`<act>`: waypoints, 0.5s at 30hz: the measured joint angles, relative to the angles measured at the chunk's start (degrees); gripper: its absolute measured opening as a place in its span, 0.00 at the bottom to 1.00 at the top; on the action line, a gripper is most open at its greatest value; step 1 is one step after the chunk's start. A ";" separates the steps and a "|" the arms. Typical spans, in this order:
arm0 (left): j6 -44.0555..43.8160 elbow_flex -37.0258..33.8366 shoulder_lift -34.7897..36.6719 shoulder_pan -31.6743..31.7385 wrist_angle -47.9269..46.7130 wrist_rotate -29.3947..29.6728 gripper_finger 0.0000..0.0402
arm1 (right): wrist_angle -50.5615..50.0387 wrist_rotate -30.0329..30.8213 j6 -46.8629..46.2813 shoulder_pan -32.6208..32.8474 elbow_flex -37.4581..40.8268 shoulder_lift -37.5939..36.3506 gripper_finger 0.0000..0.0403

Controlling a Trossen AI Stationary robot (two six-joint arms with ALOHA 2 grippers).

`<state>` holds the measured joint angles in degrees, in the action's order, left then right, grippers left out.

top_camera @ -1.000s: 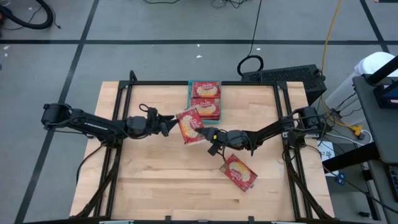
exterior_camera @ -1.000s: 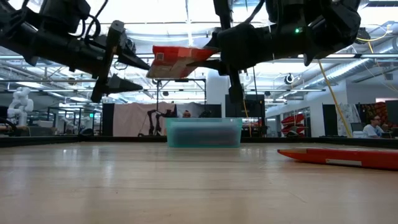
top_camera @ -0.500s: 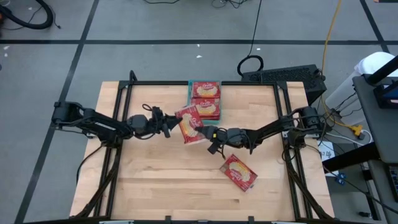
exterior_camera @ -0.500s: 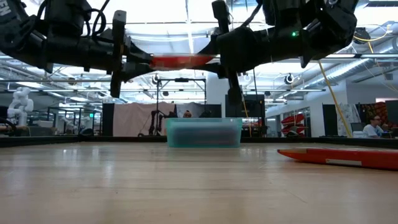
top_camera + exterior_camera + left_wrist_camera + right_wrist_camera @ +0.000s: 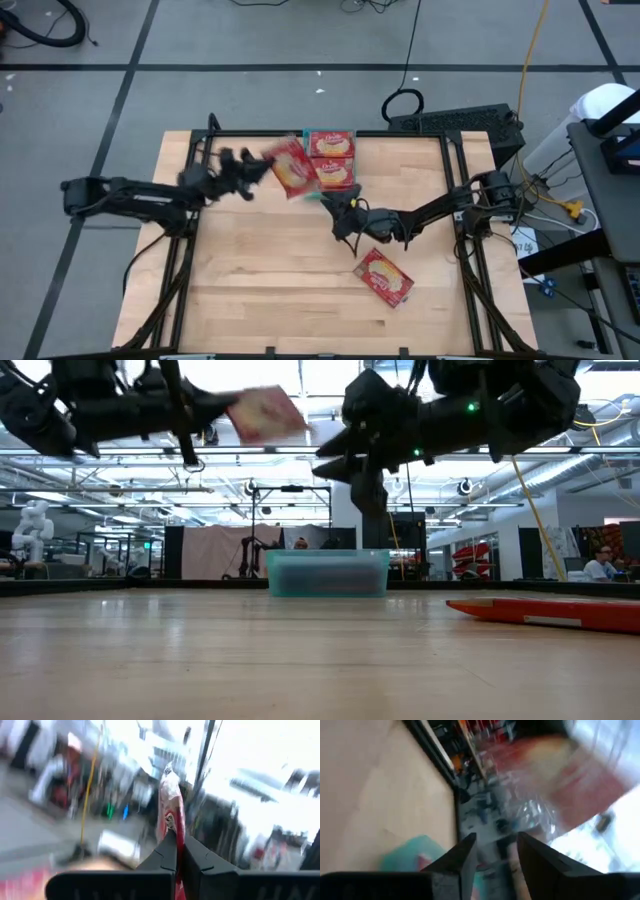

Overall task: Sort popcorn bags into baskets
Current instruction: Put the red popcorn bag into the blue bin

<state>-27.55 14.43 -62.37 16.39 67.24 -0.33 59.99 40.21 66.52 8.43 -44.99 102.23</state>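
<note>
Our left end effector (image 5: 262, 170) is pinched tight on a popcorn bag (image 5: 290, 166), held high just beside the teal basket (image 5: 327, 573) at the desk's far edge, arm stretched in from the left edge. Right end effector (image 5: 330, 201) has fingers apart w/ nothing in them, near the basket. Another bag (image 5: 385, 277) lies flat toward the desk's (image 5: 260, 280) near-right. Grey floor around.

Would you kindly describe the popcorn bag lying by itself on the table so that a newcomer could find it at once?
Start at the wooden table and look to its near right part, below the right gripper. There a lone popcorn bag lies flat and askew on bare wood. Unlike the bags stacked in the teal basket or the one held aloft by the left gripper, nothing touches it.
</note>
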 joint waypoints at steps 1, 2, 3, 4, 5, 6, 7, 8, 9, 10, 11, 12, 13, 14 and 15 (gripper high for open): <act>0.21 0.07 1.92 1.38 0.18 -0.96 0.01 | 0.26 1.35 -4.94 0.34 0.00 0.20 0.34; 0.66 0.12 3.69 2.63 -0.43 -2.30 0.01 | 0.72 2.50 -10.30 0.61 0.00 0.26 0.35; 1.01 0.10 4.93 3.65 -1.21 -3.60 0.01 | 1.47 3.47 -15.55 0.80 0.00 0.24 0.36; 1.54 0.10 6.01 4.41 -2.07 -4.70 0.01 | 2.06 3.58 -20.79 0.91 -0.02 0.12 0.36; 2.28 0.02 7.23 4.99 -3.10 -5.33 0.01 | 2.36 3.59 -26.10 1.07 -0.02 0.02 0.37; 3.10 -0.03 8.22 5.33 -3.41 -5.53 0.01 | 2.41 3.35 -31.93 1.12 -0.02 0.02 0.37; 3.94 0.01 8.94 5.52 -3.12 -5.56 0.01 | 2.56 3.14 -38.35 1.13 -0.02 0.11 0.37; 4.64 0.02 9.47 5.45 -3.04 -5.57 0.01 | 3.00 2.59 -44.93 1.03 -0.02 0.13 0.37; 5.30 -0.03 9.70 5.17 -3.04 -5.71 0.01 | 3.71 1.15 -51.46 0.64 -0.02 0.13 0.37; 5.76 -0.22 9.65 4.71 -3.22 -5.96 0.01 | 4.62 -0.39 -57.28 0.23 -0.02 0.13 0.37; 6.09 -0.60 9.53 4.03 -3.41 -6.11 0.01 | 5.27 -2.02 -62.62 -0.16 -0.02 0.13 0.37; 6.35 -1.05 9.48 3.25 -3.61 -6.12 0.01 | 5.70 -3.84 -67.90 -0.53 -0.02 0.13 0.37; 6.71 -1.60 9.48 2.42 -3.67 -6.11 0.01 | 5.76 -5.89 -72.10 -0.90 -0.02 0.13 0.37; 6.95 -2.24 9.50 1.55 -3.26 -6.11 0.01 | 5.79 -8.00 -75.72 -1.25 -0.02 0.13 0.37; 7.11 -3.09 9.49 0.63 -2.26 -5.92 0.01 | 5.95 -9.90 -78.33 -1.49 -0.02 0.13 0.37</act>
<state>-20.44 11.34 -52.87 17.03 64.99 -6.24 65.94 30.30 -11.81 6.94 -45.01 102.37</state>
